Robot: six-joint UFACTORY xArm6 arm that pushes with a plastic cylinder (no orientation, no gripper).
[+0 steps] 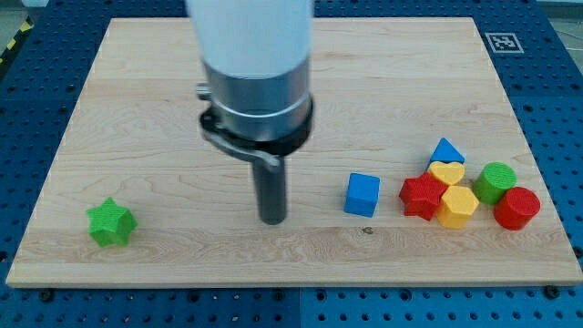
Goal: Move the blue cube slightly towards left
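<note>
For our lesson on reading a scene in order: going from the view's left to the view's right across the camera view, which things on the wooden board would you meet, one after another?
Green star → my tip → blue cube → red star → green cylinder → red cylinder. The blue triangle, yellow heart and yellow hexagon overlap too much across the cluster to rank.

You have a pale wooden board (164,91) resting on a blue perforated bench (556,82), with a black-and-white marker tag (503,42) at its far right corner. Near the front left corner lies a green star block (111,221), alone. Toward the front edge, right of centre, sits the blue cube (362,194), apart from its neighbours. By the right edge you find a tight cluster: red star block (423,196), yellow heart block (446,172), blue triangular block (445,150), yellow hexagonal block (457,207), green cylinder (496,181), red cylinder (517,208). My tip (272,220) meets the board left of the blue cube, not touching it.
</note>
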